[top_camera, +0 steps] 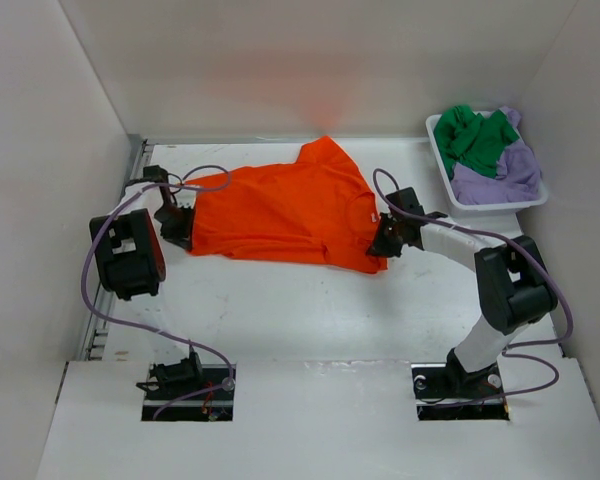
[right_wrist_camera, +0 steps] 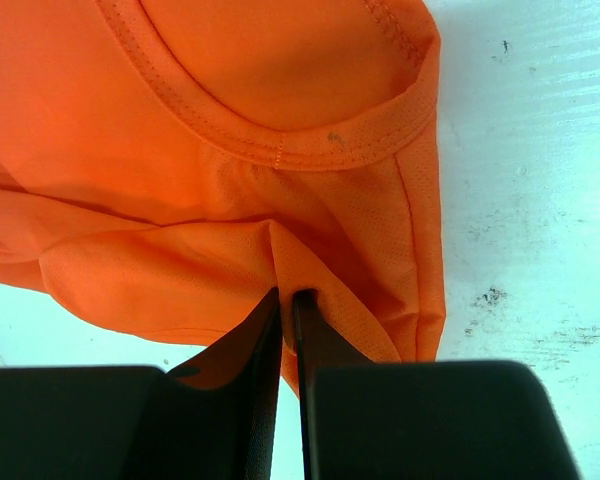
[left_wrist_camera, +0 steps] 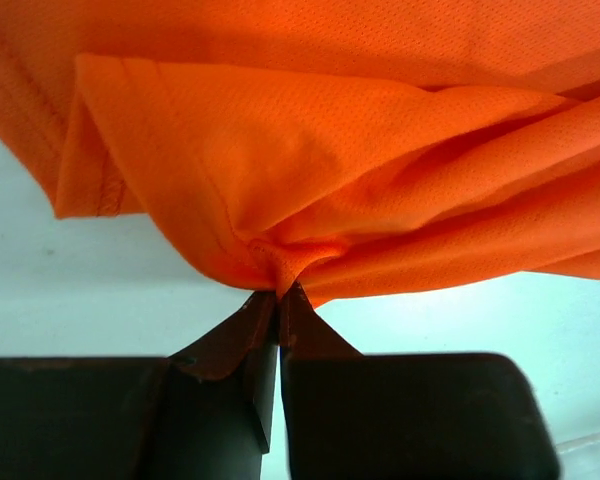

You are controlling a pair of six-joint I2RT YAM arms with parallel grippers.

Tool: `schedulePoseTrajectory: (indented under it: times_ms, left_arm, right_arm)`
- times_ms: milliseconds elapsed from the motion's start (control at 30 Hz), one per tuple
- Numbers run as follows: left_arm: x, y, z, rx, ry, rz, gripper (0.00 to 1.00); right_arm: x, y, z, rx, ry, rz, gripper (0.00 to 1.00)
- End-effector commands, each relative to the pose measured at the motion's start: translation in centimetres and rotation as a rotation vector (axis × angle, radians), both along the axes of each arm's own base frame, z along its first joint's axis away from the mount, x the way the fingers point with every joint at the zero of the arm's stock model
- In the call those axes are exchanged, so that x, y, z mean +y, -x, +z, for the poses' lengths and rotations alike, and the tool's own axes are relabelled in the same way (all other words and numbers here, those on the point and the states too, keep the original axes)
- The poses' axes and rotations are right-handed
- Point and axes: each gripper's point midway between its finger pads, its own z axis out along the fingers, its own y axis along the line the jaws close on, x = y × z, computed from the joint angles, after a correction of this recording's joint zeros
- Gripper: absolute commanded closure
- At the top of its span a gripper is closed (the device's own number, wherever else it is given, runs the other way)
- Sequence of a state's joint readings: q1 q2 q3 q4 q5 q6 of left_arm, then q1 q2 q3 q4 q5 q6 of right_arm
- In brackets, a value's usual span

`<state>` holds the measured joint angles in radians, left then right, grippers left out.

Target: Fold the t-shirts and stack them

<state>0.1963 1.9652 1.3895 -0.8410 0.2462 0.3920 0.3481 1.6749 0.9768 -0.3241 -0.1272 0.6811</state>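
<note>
Left claw (left_wrist_camera: 278, 293) is pinched shut on a bunched fold at the left edge of the orange shirt (top_camera: 280, 205), and the right claw (right_wrist_camera: 285, 293) is clamped on cloth just under the collar (right_wrist_camera: 280, 150). The shirt lies in the middle of the table (top_camera: 310, 310), long axis left to right, collar toward the right arm, with bare room in front. Only the overhead view catches the basket (top_camera: 495, 206) at far right holding the green shirt (top_camera: 470, 140) and purple shirt (top_camera: 507, 172).

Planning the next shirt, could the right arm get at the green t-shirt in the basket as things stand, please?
Probably not yet: the right gripper is shut on the orange t-shirt. The green t-shirt lies uncovered in the basket, nothing between.
</note>
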Motion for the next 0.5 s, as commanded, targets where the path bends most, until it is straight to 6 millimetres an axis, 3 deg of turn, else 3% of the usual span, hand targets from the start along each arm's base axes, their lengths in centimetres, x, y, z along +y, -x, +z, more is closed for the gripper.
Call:
schedulePoseTrajectory:
  times_ms: [0,100,167,333,467]
  left_arm:
    - [0.3,-2.3,5.8,-0.149,-0.009,0.024,1.00]
    - [0.2,-4.6,8.2,-0.221,-0.009,0.040,1.00]
    - [-0.3,-6.4,8.4,-0.225,0.001,0.050,1.00]
    - [-0.7,-10.7,6.6,-0.211,0.004,0.102,0.98]
    - [-1.3,-12.9,4.6,-0.193,0.005,0.126,0.93]
  right_arm:
    - [0.2,-0.9,1.6,-0.071,-0.013,-0.006,0.87]
    - [0.3,-0.9,1.3,-0.066,-0.015,-0.005,0.87]
    - [0.4,-1.1,1.2,-0.063,-0.017,-0.004,0.87]
    - [0.6,-1.6,1.1,-0.062,-0.018,-0.003,0.87]
    - [0.7,-1.7,0.8,-0.055,-0.016,-0.002,0.87]
